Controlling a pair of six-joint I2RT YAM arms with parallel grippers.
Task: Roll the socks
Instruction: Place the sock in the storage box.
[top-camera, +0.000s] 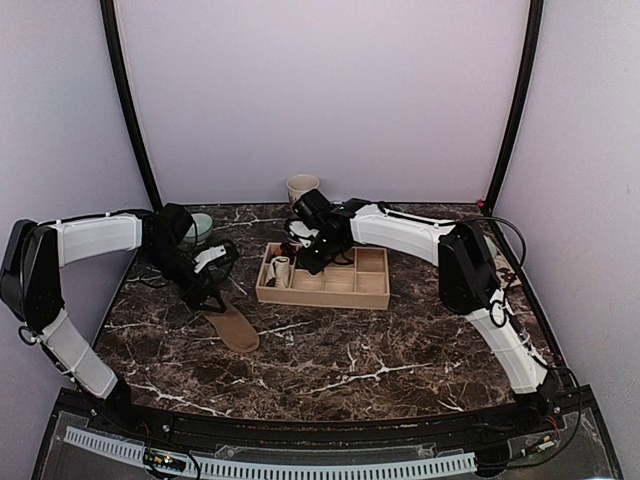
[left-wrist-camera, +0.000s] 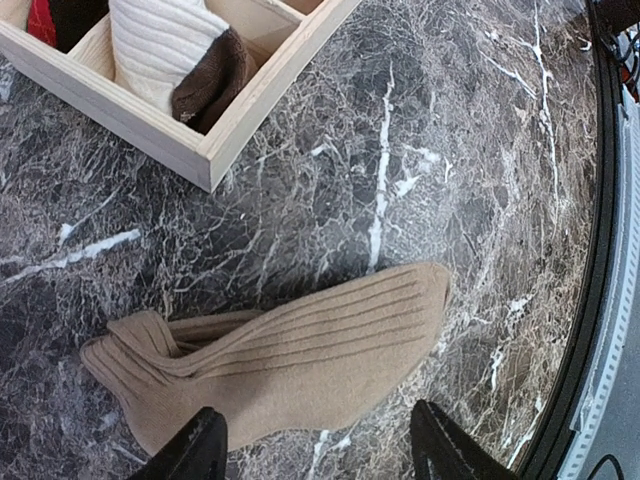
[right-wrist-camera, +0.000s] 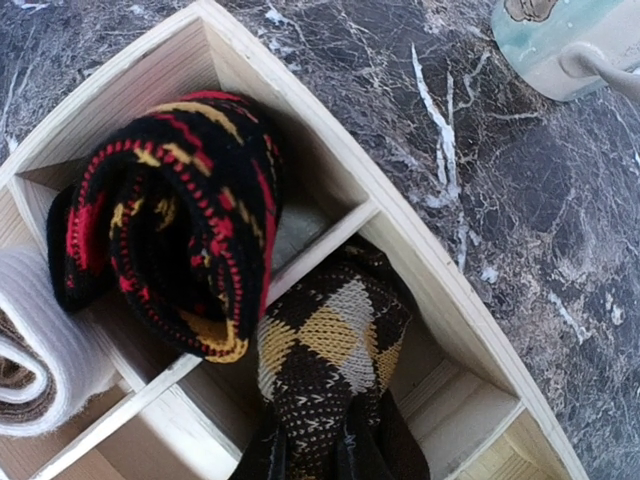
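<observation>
While the left gripper (left-wrist-camera: 318, 445) is hovering spread over the tan sock (left-wrist-camera: 290, 360) lying flat on the counter (left-wrist-camera: 450, 120), the right gripper (top-camera: 310, 258) is pinching the argyle sock (right-wrist-camera: 330, 370) in the tray (right-wrist-camera: 440, 290)

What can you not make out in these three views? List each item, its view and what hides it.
Top view: right gripper fingertips, too small and dark against the wooden tray.
Left wrist view: tan sock lower corner, behind a left gripper finger.
Right wrist view: argyle sock lower end, cut by the bottom edge; mug, cut by the top edge.
</observation>
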